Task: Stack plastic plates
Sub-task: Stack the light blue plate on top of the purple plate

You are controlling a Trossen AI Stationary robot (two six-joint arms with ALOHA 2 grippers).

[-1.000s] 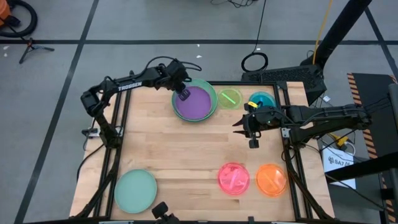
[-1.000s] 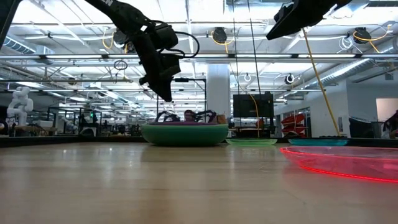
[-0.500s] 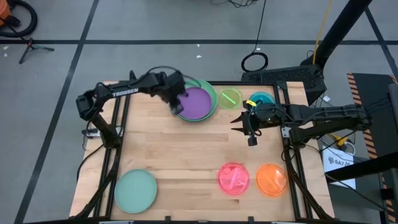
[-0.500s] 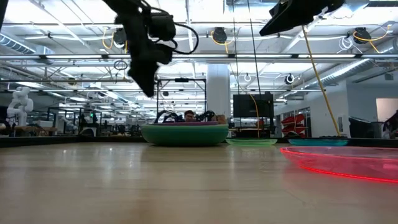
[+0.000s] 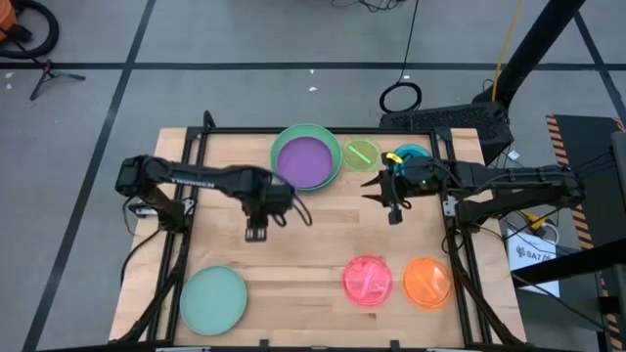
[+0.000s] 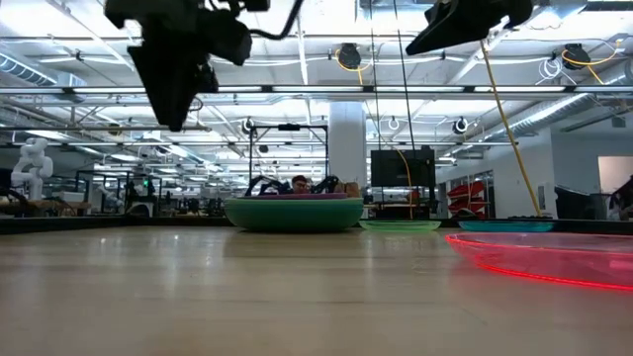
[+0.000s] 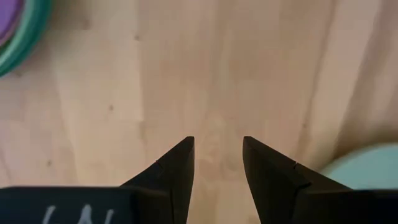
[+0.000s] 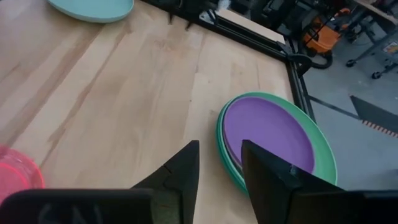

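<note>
The mint plate (image 5: 212, 299) lies flat at the desk's (image 5: 323, 235) near-left corner, probably light, stiff and slippery, best pinched at its rim by the empty, parted left pincer (image 5: 256, 233), while the right pincer (image 5: 393, 217) waits open.

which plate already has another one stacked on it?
The green plate at the far edge: the purple plate sits inside it. The mint, lime, blue, hot pink and orange plates lie singly.
</note>
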